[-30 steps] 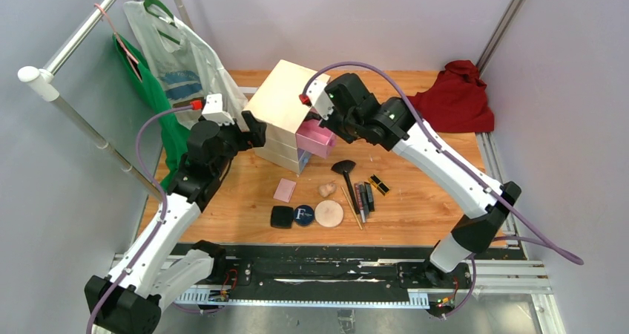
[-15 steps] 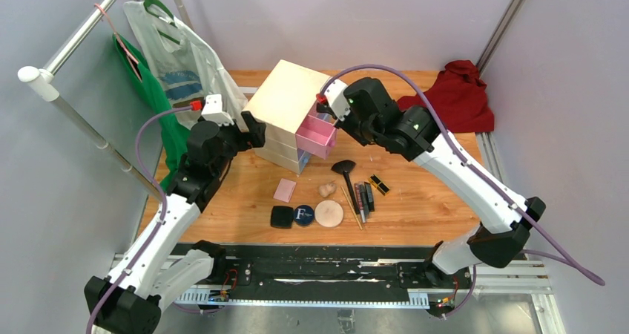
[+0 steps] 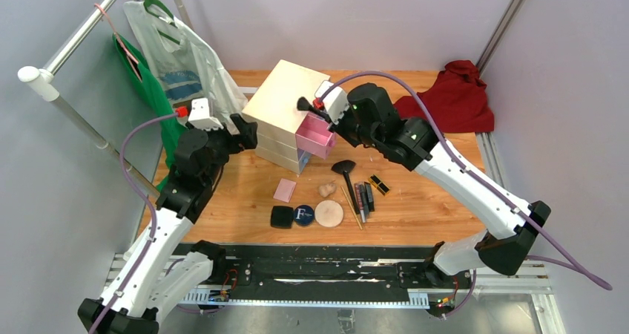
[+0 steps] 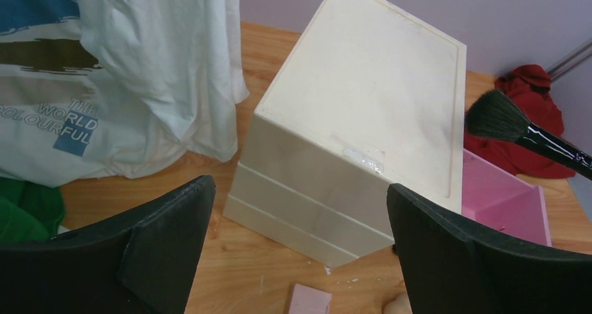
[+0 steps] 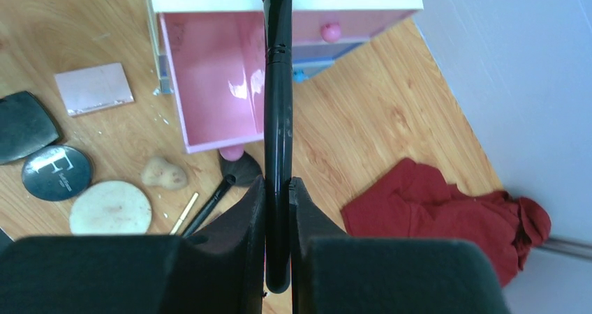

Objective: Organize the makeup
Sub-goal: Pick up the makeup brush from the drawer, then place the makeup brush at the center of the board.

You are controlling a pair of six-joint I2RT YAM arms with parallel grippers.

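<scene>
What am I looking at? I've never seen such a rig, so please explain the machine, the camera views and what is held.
These are two robot arms bolted at the edge of a wooden table. The wide picture is from a camera above and behind them; the other two are from cameras on the wrists, each showing its own fingers. The right gripper is shut on a black brush, held above the open pink drawer of a cream chest. The left gripper is open and empty, facing the chest. On the table lie a second brush, a black square compact, a navy round compact, a puff, a sponge, a pink square, pencils and a lipstick.
</scene>
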